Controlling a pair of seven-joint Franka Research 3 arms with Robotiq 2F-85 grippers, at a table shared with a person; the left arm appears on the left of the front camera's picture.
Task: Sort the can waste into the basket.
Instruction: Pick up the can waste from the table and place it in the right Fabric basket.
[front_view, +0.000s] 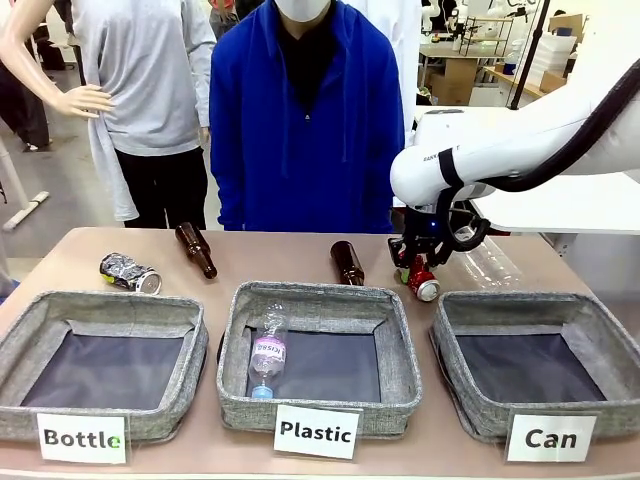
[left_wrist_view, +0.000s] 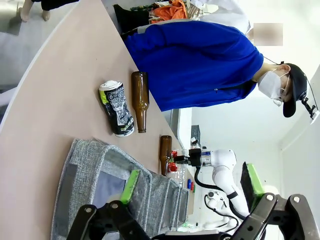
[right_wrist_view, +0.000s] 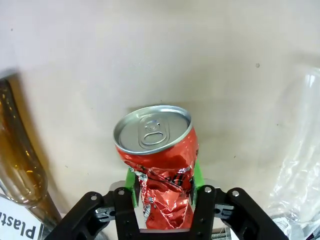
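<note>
Clenched on the red can (right_wrist_view: 155, 145), the right pincer (right_wrist_view: 163, 180) presses its two green pads on the crumpled sides, and the silver top of the can points away from the wrist. In the front view this pincer hangs from the white arm at 3 o'clock of the picture. The red can is there just behind the far left corner of the Can basket (front_view: 520, 300), outside of it. Whether the can touches the table I cannot tell. The left pincer (left_wrist_view: 191, 172) is released, its fingers wide apart with nothing between them.

The table (front_view: 270, 255) is light brown. The person (front_view: 300, 130) in a blue jacket stands at 12 o'clock, behind its far edge. Three grey baskets stand in a row at the near edge: the Bottle basket (front_view: 110, 303) at 8 o'clock, the Plastic basket (front_view: 310, 293) at 6 o'clock, the Can basket at 4 o'clock.

One clear plastic bottle (front_view: 267, 355) lies in the left part of the Plastic basket. A second clear bottle (front_view: 490, 262) lies on the table at 12 o'clock from the Can basket, just beside the right pincer. One brown bottle (front_view: 196, 249) lies at 12 o'clock from the Bottle basket's right corner, another brown bottle (front_view: 347, 262) at 12 o'clock from the Plastic basket.

The silver and dark can (front_view: 130, 272) lies on its side at 12 o'clock from the Bottle basket, near its far rim, well apart from the Can basket.
</note>
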